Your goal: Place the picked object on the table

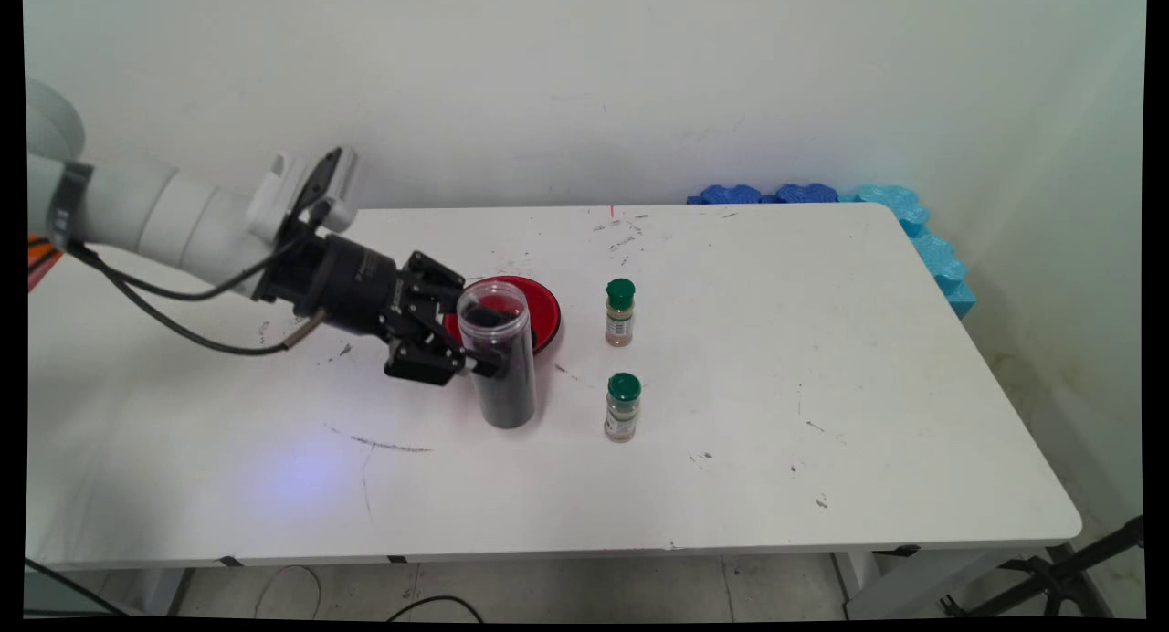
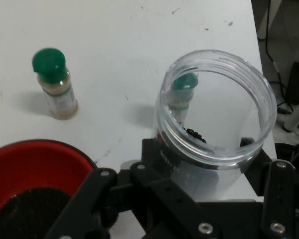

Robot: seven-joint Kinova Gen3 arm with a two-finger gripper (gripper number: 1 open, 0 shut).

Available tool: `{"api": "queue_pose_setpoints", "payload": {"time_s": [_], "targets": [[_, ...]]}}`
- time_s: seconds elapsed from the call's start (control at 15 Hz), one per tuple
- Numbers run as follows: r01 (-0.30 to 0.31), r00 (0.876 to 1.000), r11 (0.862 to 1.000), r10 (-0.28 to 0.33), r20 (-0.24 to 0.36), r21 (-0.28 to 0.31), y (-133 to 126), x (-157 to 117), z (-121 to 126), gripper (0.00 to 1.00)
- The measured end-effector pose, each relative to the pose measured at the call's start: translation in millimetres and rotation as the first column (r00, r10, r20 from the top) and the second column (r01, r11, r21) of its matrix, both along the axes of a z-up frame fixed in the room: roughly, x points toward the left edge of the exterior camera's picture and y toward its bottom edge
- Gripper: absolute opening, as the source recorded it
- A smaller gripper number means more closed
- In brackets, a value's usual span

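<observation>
On the white table (image 1: 822, 358), the gripper (image 1: 475, 344) is clamped around a clear open jar (image 1: 498, 353) holding dark grains. Behind the jar sits a red bowl (image 1: 546, 310); two green-capped spice bottles (image 1: 620, 312) (image 1: 623, 406) stand to its right.

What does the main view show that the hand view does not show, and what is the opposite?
Only the main view shows the blue foam pieces at the table's far right corner and the jar's dark lower part. Only the hand view shows dark material inside the red bowl and down the jar's open mouth. Both show the gripper shut on the clear jar, the two green-capped spice bottles and the white table.
</observation>
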State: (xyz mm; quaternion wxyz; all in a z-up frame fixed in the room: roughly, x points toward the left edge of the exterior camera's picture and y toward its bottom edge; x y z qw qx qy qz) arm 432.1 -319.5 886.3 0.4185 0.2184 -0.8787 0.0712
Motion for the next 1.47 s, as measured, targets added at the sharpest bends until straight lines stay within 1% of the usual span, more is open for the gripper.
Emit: {"api": "queue_pose_setpoints", "payload": {"time_s": [0.47, 1.27, 1.33, 1.47], "targets": [[-0.016, 1.000, 1.000, 0.017, -0.019, 0.024, 1.0, -2.8, -29.6, 0.00], [-0.028, 0.999, 0.999, 0.030, -0.046, 0.033, 2.2, -3.0, -56.8, 0.00], [-0.030, 0.998, 0.999, 0.031, -0.049, 0.034, 1.8, -3.1, -58.1, 1.00], [-0.031, 0.998, 0.999, 0.033, -0.055, 0.036, 1.4, -3.3, -60.5, 1.00]]}}
